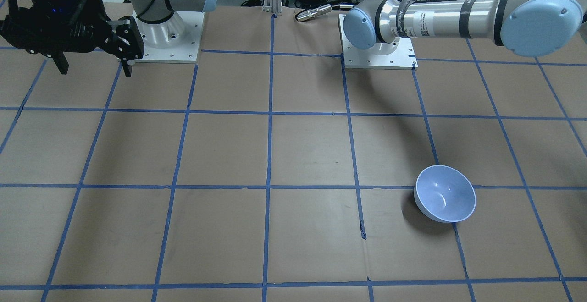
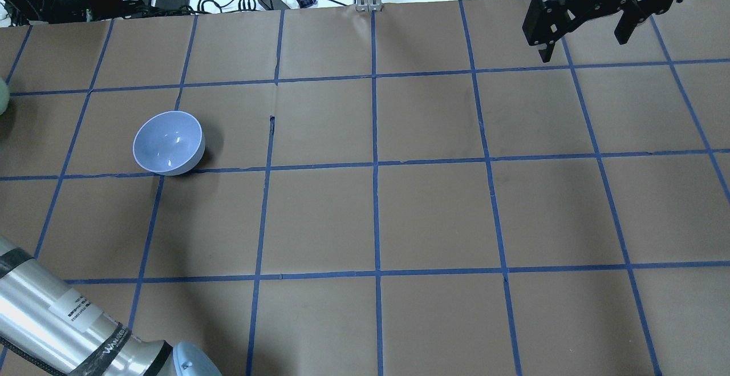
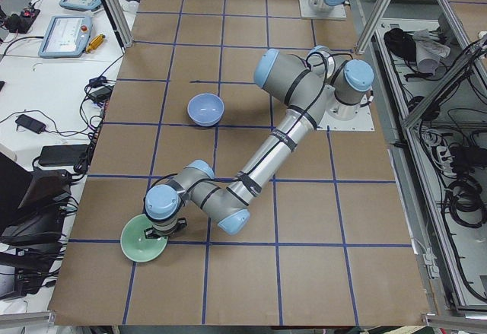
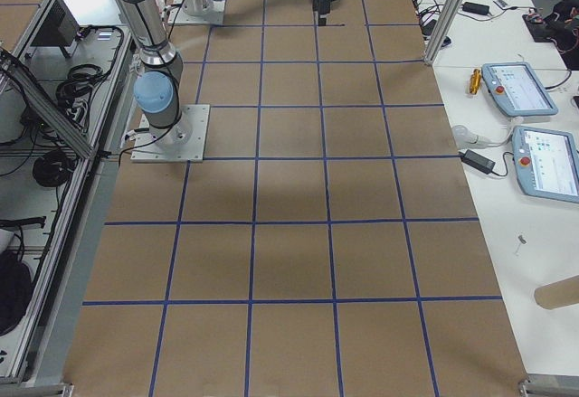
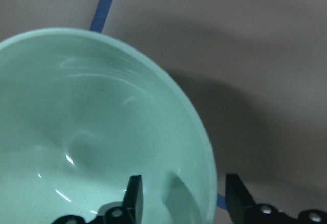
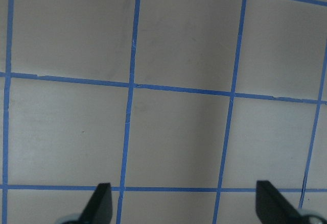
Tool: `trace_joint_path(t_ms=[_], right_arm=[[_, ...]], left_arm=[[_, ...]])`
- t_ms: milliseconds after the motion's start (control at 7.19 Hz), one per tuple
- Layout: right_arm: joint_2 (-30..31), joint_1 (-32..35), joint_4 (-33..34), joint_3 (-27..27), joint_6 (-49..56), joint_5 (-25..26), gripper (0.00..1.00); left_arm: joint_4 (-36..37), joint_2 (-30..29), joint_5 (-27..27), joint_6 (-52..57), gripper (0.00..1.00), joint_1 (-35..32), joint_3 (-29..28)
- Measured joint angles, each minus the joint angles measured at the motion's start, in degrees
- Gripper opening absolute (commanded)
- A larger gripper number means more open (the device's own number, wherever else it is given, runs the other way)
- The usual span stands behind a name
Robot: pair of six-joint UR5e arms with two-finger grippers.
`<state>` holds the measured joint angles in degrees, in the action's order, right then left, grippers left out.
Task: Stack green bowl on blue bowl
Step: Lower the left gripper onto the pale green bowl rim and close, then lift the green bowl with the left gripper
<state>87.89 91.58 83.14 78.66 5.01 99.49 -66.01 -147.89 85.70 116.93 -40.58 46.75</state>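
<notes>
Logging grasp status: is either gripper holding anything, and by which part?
Nothing is held yet. The left gripper straddles the rim of the green bowl, jaws closing; the right gripper is open and empty.

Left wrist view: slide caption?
Closing left gripper, jaws straddling the rim of the green bowl, one inside, one outside.

The table [image 1: 312, 155] is covered in brown paper taped into blue squares. The green bowl [image 5: 76, 132] lies at the left gripper [image 5: 183, 196] — its rim between the closing fingers. The blue bowl [image 1: 444, 200] stands upright well apart from that claw — farther still from the right gripper [image 1: 94, 70], which hangs spread near a white base plate [image 1: 169, 47].
</notes>
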Motion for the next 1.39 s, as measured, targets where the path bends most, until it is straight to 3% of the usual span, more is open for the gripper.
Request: trace_joint_path(t_ms=[974, 1391], right_arm=[[0.00, 0.00, 0.00, 0.00, 0.00, 0.00, 1.00], [0.00, 0.00, 0.00, 0.00, 0.00, 0.00, 1.00]], left_arm=[[-0.20, 0.83, 0.24, -0.34, 0.00, -0.11, 0.39], [-6.66, 6.99, 4.69, -2.39, 0.00, -2.96, 3.22]])
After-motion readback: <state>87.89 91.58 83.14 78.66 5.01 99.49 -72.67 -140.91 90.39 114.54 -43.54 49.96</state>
